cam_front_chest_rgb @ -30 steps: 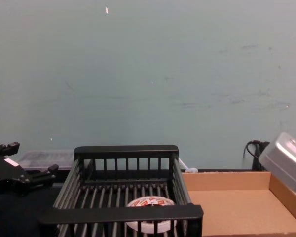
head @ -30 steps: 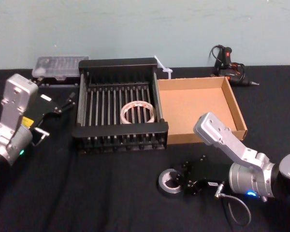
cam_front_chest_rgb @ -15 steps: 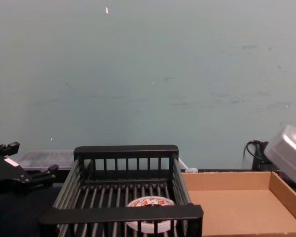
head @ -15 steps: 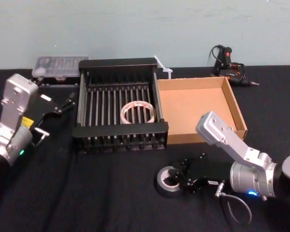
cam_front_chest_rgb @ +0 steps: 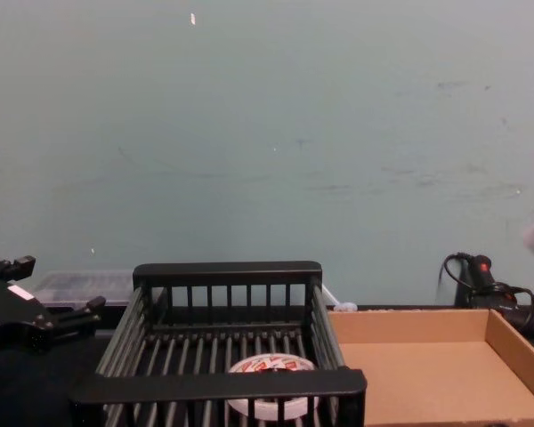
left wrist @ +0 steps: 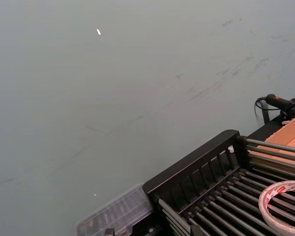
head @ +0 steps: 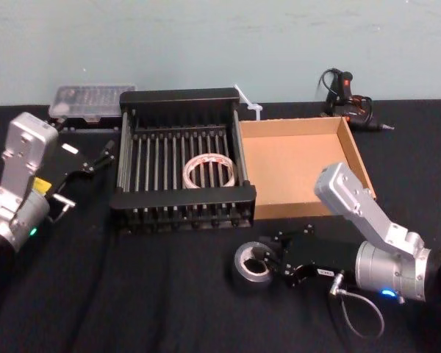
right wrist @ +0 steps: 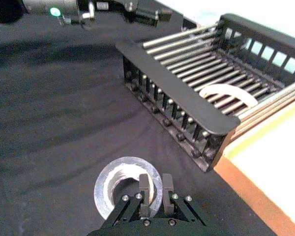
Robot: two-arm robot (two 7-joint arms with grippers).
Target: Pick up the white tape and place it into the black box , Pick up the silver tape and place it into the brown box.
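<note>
Beside black box (head: 180, 197): clear bit case (head: 90, 99).

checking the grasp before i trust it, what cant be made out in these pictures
- Head view: the right gripper covers the right side of the silver tape, so whether the roll has left the cloth is unclear.
- Right wrist view: the fingers pinch the roll's wall; its near edge is cut off by the gripper body.
- Chest view: the black box front rim hides part of the white tape.

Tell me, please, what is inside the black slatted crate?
The black slatted crate holds one thing: the flat white tape ring, with red print on its core, lying on the floor bars. In the chest view, the crate's front rim covers the ring's lower part.
</note>
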